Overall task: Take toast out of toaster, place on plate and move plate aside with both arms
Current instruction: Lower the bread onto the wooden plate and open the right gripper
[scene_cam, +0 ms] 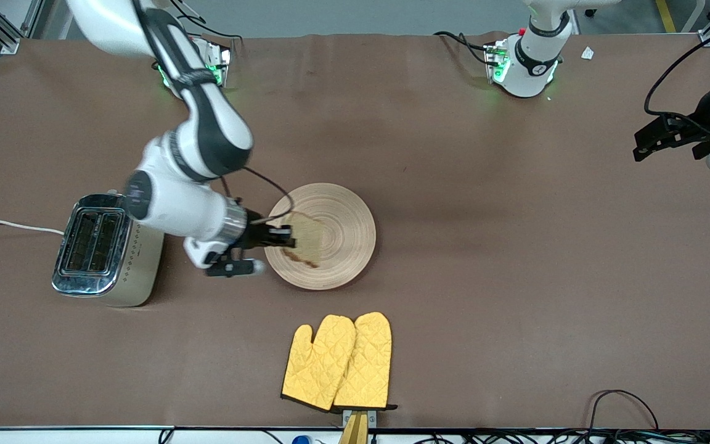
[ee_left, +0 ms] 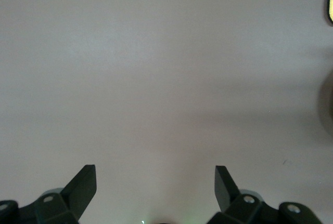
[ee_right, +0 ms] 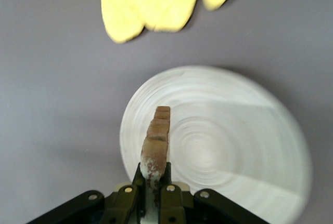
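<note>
Holding the toast (scene_cam: 306, 242) edge-up over the plate (scene_cam: 349, 213), right end effector (scene_cam: 287, 235) clamped on the slice's end (crust showing between the fingers in the right wrist view (ee_right: 155, 151)). Hovering above the plate's edge nearest the toaster (scene_cam: 105, 250). Sitting on the table (scene_cam: 515, 277) with the plate: the toaster toward the right arm's end, yellow oven mitts (scene_cam: 339, 362) nearer the front camera. Waiting well away from the plate, left end effector (ee_left: 155, 182), fingers spread apart over bare table.
</note>
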